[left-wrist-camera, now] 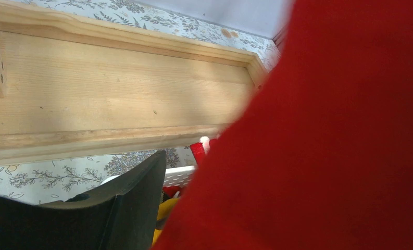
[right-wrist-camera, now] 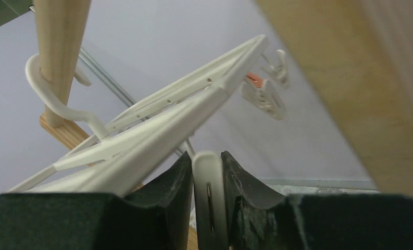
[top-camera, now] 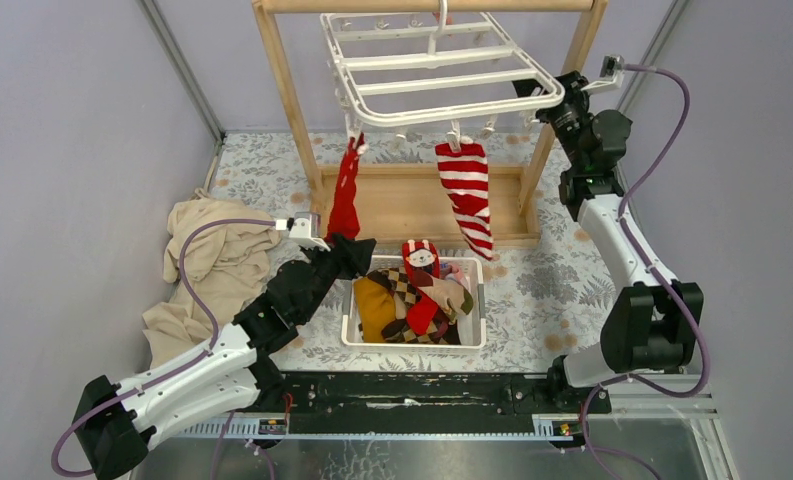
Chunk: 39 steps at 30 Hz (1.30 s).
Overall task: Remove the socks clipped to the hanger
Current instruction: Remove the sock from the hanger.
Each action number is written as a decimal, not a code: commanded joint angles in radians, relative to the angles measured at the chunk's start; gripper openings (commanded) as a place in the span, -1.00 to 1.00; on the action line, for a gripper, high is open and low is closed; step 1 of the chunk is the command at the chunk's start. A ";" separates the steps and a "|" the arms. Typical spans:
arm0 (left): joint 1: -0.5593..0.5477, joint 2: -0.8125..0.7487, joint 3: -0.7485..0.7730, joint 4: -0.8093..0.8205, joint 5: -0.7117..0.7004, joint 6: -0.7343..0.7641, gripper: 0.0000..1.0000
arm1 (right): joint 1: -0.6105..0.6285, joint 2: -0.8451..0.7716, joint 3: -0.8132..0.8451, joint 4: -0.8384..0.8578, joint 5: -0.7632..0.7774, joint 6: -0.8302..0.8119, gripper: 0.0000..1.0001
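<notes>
At right corner of hanger (right-wrist-camera: 157,125), right gripper (right-wrist-camera: 207,161) clamps a clip. Under its left clips, left gripper (top-camera: 350,245) meets red sock (top-camera: 346,190), grip unclear; next: tug down.

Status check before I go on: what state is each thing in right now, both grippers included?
hanger: hooked on wooden rack, one clip clamped.
red sock: clipped, hanging.
striped sock: clipped, hanging.
basket: holds loose socks, unclipped.
right gripper: fingers shut on a hanger clip.
left gripper: at red sock's lower end, grip unclear.
beige cloth: crumpled, left of basket.
</notes>
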<state>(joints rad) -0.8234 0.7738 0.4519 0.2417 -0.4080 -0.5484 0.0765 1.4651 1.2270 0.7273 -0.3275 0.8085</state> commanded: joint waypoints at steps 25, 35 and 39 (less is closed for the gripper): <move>0.003 0.019 0.039 0.021 0.004 0.027 0.24 | -0.053 -0.220 -0.373 -0.019 -0.080 -0.054 0.48; 0.003 0.132 0.055 0.243 -0.046 0.157 0.43 | -0.053 -0.201 -0.477 0.090 -0.176 -0.014 0.49; 0.019 0.297 0.043 0.547 -0.163 0.333 0.96 | -0.053 -0.207 -0.503 0.106 -0.197 0.008 0.49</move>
<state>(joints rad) -0.8234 0.9516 0.4759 0.4252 -0.4435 -0.4095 0.0238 1.2808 0.7357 0.7383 -0.4721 0.7918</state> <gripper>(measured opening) 0.922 0.745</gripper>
